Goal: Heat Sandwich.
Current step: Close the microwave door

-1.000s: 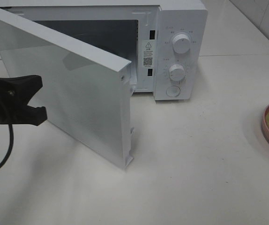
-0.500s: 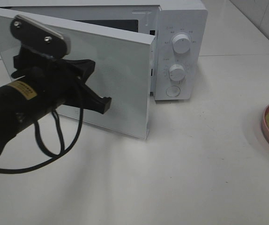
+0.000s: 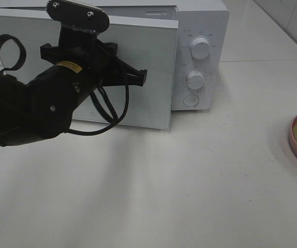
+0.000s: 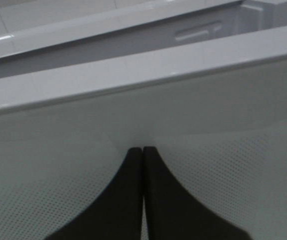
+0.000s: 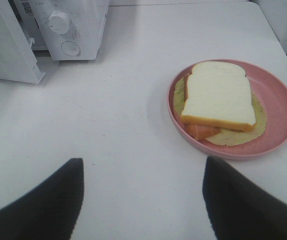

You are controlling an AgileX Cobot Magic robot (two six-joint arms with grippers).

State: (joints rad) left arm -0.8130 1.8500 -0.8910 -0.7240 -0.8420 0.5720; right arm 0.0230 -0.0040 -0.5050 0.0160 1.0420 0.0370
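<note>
The left gripper (image 3: 138, 77), pressed together, pushes on the microwave door (image 3: 153, 62), which is almost closed. But the sandwich (image 5: 217, 96) sits on the pink plate (image 5: 278, 95) on the table (image 3: 190, 181). The right gripper (image 5: 143, 200) is spread wide above the table, near the plate. Best put the sandwich inside first.

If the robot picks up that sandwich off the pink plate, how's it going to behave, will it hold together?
The sandwich is probably soft: white bread likely squashes under a firm pinch. Its layers look loose, with filling sticking out past the crust, so they may slide apart. Lifting the pink plate instead seems safer, though its smooth rim might be slippery.
</note>
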